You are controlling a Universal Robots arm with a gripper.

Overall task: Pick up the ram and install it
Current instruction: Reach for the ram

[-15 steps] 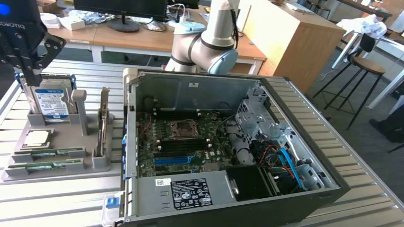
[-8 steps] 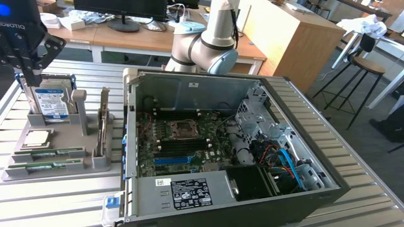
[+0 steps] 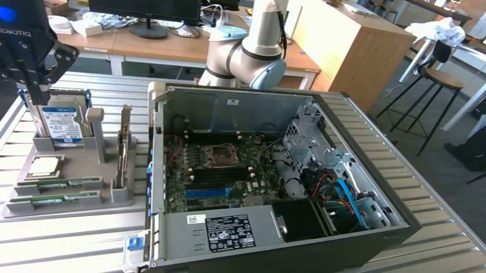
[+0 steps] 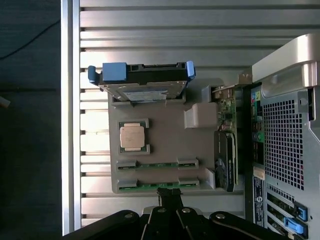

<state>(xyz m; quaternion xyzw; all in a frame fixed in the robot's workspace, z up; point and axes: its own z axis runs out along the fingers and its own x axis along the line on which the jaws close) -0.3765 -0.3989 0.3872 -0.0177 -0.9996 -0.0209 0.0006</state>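
**Item: ram** [image 3: 54,199] [image 4: 150,185]. Thin green stick, standing on its long edge in the outermost groove of a grey holder [image 3: 76,170] [image 4: 170,135]. End supports keep it upright and its top edge exposed, most likely so it can be gripped from above. Not yet lifted.

**Second stick** [image 3: 61,184] [image 4: 157,164]. Same kind, in the next groove, just beside and parallel to the first.

**Tool** [image 3: 34,94] [image 4: 170,192]. Fingers pressed together, holding nothing. It hangs above the holder. In the wrist view its tips line up with the middle of the outer ram, clear of it.

**Also on the holder:**
- processor [image 3: 44,166] [image 4: 134,136], flat in its recess
- hard drive [image 3: 62,122] [image 4: 142,87], upright in blue rails
- expansion card [image 3: 124,148] [image 4: 225,150], on edge at the side nearest the case

**Computer case** [image 3: 227,108] [image 4: 285,130]. Lies open beside the holder with the motherboard [image 3: 220,170] facing up. Cables, a drive cage and the case walls crowd the board.

**Obstructions.** The upright card and the case wall stand between the ram and the board.

**Worktop** [image 3: 76,244] [image 4: 150,30]. Slatted metal, carrying everything listed.
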